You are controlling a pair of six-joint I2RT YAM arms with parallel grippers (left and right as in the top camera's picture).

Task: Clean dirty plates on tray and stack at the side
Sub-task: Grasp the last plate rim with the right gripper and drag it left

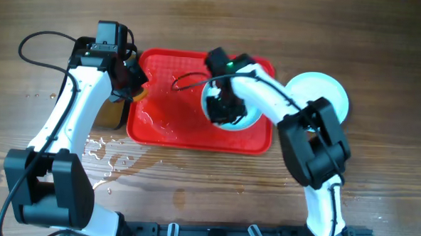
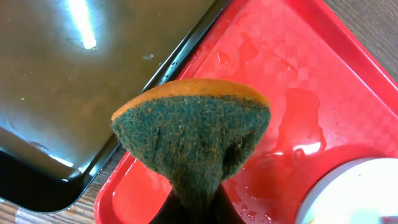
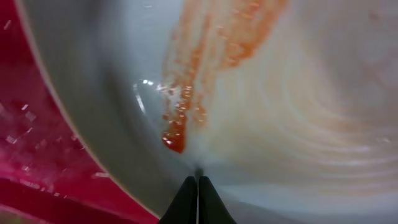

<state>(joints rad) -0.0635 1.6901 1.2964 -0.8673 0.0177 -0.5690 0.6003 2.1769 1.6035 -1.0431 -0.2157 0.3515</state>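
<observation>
Brownish liquid (image 2: 74,81) is held in the black metal pan (image 2: 43,183), left. A sauce-streaked round pale plate (image 3: 298,124) is seen on the red plastic tray (image 1: 167,130), right side, under the closed-up right gripper (image 3: 198,186); a green-orange sponge (image 2: 193,134) is pinched by the left gripper (image 2: 198,208).

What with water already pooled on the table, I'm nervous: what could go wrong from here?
1. The plate is streaked with sauce and sits on the wet tray. The right claw meets it only with closed tips, so scrubbing might slide it.
2. The sponge in the left claw hangs at the tray's edge beside the black pan of brownish liquid. A low sweep could clip the pan's rim or splash it.
</observation>
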